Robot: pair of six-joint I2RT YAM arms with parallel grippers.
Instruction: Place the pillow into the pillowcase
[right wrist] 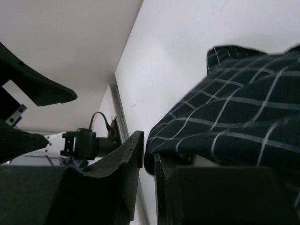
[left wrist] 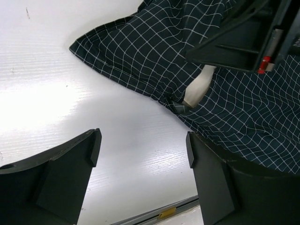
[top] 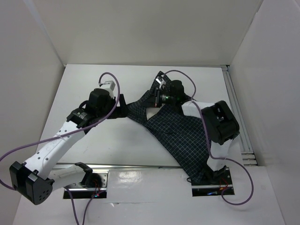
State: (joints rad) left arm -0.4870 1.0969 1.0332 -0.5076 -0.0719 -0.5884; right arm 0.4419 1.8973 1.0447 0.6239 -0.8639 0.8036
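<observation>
The pillowcase (top: 180, 136), dark with a fine white grid, lies from the table's middle toward the right arm's base. In the left wrist view a cream strip of the pillow (left wrist: 199, 86) shows at a gap in the pillowcase (left wrist: 154, 51); the rest of the pillow is hidden. My right gripper (top: 157, 97) sits at the cloth's far edge. In its wrist view the right gripper (right wrist: 149, 157) has its jaws nearly together on a fold of the pillowcase (right wrist: 234, 126). My left gripper (top: 123, 108) hovers by the cloth's left corner. The left gripper (left wrist: 143, 150) is wide open over bare table.
White walls close in the table on the left, back and right. A metal rail (top: 140, 168) runs along the near edge between the arm bases, and another rail (top: 234, 112) lines the right side. Purple cables (top: 110, 77) loop above both arms.
</observation>
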